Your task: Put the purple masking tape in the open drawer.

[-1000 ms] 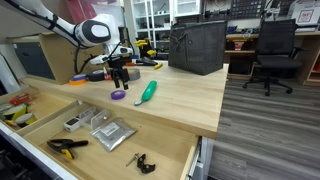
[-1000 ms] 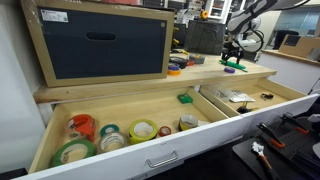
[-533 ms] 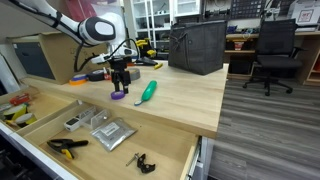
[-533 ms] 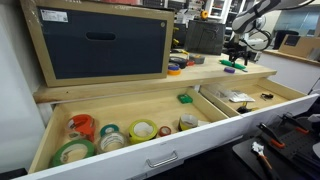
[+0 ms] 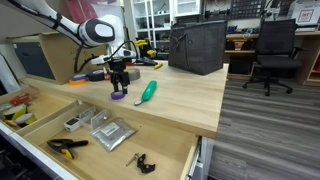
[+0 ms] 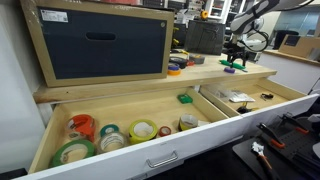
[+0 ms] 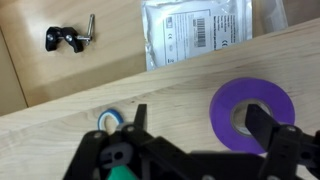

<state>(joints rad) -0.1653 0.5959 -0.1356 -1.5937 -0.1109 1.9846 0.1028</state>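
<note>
The purple tape (image 5: 118, 97) lies flat on the counter (image 5: 185, 100), right under the tool (image 5: 119, 89). In the wrist view the tool is spread wide, one finger (image 7: 270, 128) overlapping the ring. The arm (image 5: 60, 22) points the tool straight down.

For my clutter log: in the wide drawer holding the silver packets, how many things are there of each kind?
Silver packets: 2
Black-and-yellow clamp: 1
Small black clamp: 1
Small grey item, too small to name: 1
Total: 5
</note>
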